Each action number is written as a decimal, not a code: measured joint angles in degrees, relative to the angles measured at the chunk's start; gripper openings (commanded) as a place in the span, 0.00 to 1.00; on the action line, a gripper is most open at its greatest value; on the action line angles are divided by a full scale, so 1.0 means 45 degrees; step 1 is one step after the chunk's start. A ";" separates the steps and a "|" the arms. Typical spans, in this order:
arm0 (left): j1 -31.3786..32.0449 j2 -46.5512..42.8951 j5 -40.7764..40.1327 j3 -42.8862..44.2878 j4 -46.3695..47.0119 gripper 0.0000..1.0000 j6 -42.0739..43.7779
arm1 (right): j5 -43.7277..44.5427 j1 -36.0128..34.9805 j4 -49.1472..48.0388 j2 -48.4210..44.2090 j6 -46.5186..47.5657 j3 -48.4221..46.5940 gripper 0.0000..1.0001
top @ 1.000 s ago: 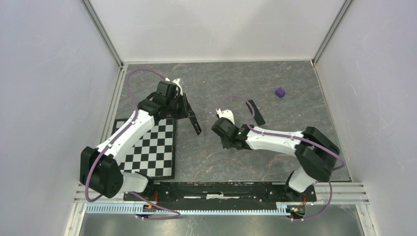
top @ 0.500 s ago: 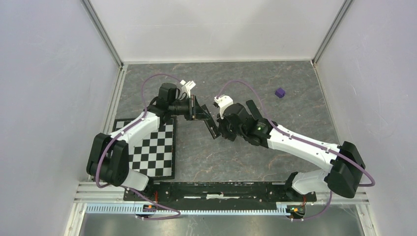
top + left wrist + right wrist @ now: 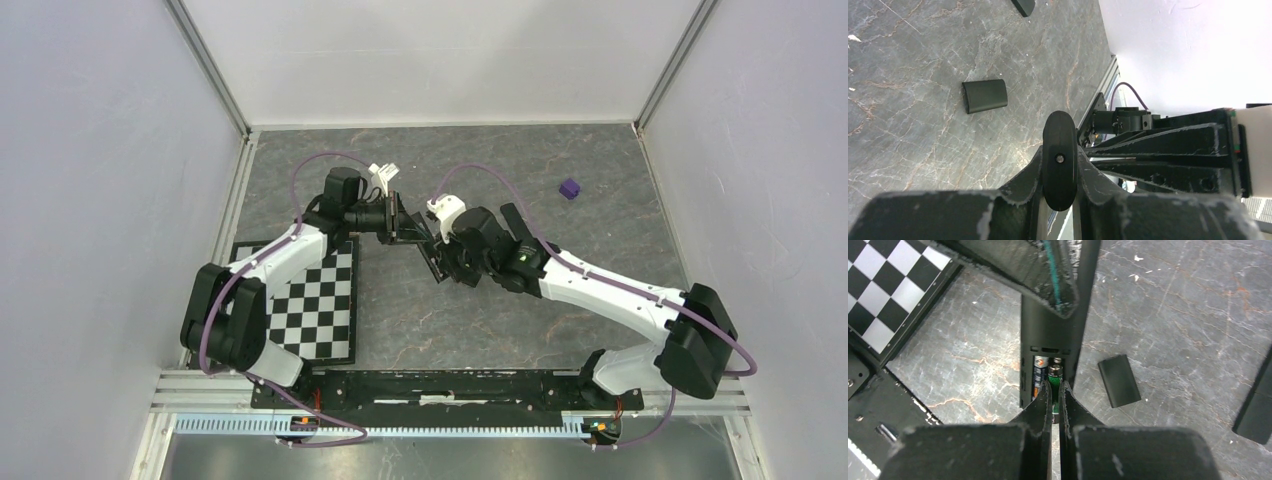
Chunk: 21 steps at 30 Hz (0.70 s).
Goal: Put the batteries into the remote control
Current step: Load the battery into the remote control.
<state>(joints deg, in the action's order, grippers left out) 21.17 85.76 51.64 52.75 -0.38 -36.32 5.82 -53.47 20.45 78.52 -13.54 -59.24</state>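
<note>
Both arms have drawn together over mid-bench; a second ago they hung well apart. Left gripper (image 3: 1059, 170) is clenched on one end of the remote control (image 3: 1048, 335), holding it raised above the bench (image 3: 600, 180) with the open battery bay facing the right wrist camera. The remote's long axis runs straight away from the right gripper (image 3: 1053, 394), which sits at the bay's near end. Its fingers are pinched on a green-labelled battery (image 3: 1055, 374) lying along that axis. Another battery (image 3: 1039, 371) lies beside it in the bay. Detached cover (image 3: 1119, 381) rests on the bench nearby. Seating the cell looks like the right arm's job.
</note>
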 measured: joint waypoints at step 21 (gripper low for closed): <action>-0.0146 0.0228 -0.0126 0.0219 0.0029 0.02 -0.1443 | -0.0515 0.0364 0.0141 0.0481 -0.0185 -0.0549 0.21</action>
<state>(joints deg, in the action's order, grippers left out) 20.51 86.78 51.07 53.74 -0.25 -42.81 3.51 -51.83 21.08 80.68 -14.37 -61.71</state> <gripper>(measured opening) 0.232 0.194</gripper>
